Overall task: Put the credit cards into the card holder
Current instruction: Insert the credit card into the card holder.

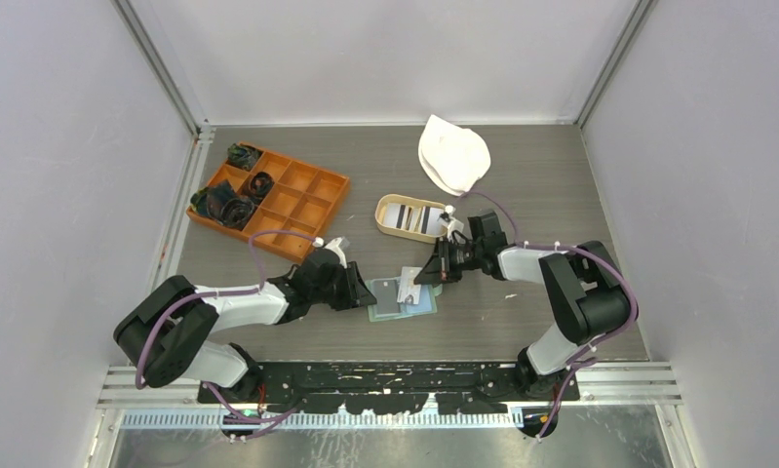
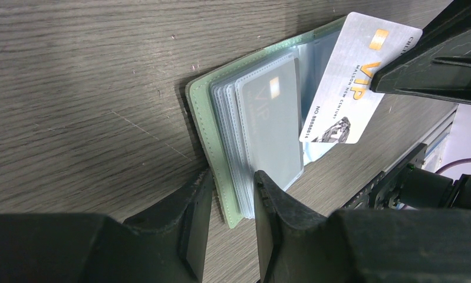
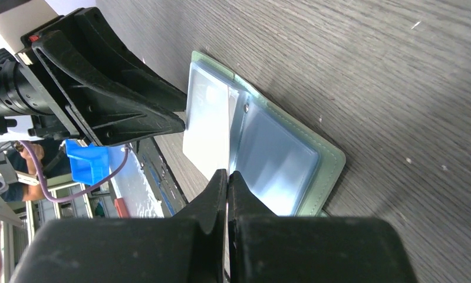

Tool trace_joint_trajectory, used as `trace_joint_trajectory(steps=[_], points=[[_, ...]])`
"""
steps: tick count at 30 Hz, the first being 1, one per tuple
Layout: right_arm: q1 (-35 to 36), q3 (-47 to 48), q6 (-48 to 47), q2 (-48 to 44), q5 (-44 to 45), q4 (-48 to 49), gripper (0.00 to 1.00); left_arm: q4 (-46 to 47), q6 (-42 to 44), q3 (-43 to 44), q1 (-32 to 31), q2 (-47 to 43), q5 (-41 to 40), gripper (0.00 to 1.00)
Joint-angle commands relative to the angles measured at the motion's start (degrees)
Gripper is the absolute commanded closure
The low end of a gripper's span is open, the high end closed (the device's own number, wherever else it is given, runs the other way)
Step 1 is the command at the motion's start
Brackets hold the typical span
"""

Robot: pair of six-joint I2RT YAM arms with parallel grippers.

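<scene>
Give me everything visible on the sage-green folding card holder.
The sage-green folding card holder lies open on the grey wood-grain table. Stitched leather-like cover, clear blue-grey plastic sleeves, one holding a grey card. The left gripper clamps one half's edge; the right gripper holds a white VIP card over the sleeves.

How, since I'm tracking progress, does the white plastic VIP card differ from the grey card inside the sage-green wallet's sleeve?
The white plastic VIP card is pinched in the right gripper; the grey card sits sleeved in the sage-green wallet. The white card tilts across the wallet; the grey card lies square in it. Both bear an orange mark.
</scene>
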Motion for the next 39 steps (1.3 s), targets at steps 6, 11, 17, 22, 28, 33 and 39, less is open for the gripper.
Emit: trace_joint_trajectory(steps=[6,11,17,22,28,33,39], points=[[1.51,2.11,-2.38,1.68,0.67,-0.34,0.99,-2.94,1.25,-1.63,0.04,0.71,0.13,0.66],[1.75,1.8,-2.22,2.15,0.28,-0.28,0.99,-2.74,1.24,-1.56,0.0,1.18,0.24,0.66],[1.85,1.25,-2.51,2.25,0.43,-0.53,0.99,-3.07,1.41,-1.46,0.04,1.04,0.01,0.66],[2.4,0.73,-3.08,2.33,0.77,-0.3,0.99,-3.26,1.6,-1.23,0.04,1.34,-0.16,0.66],[3.49,0.58,-2.81,3.01,0.03,0.41,0.99,-3.35,1.76,-1.09,0.03,1.52,-0.15,0.66],[4.17,0.53,-1.95,3.22,0.92,0.15,0.99,-3.61,1.86,-0.91,0.16,1.5,-0.22,0.66],[4.19,0.28,-1.63,1.98,4.28,-2.59,0.99,-4.28,2.16,-0.75,0.43,1.19,-0.1,0.66]])
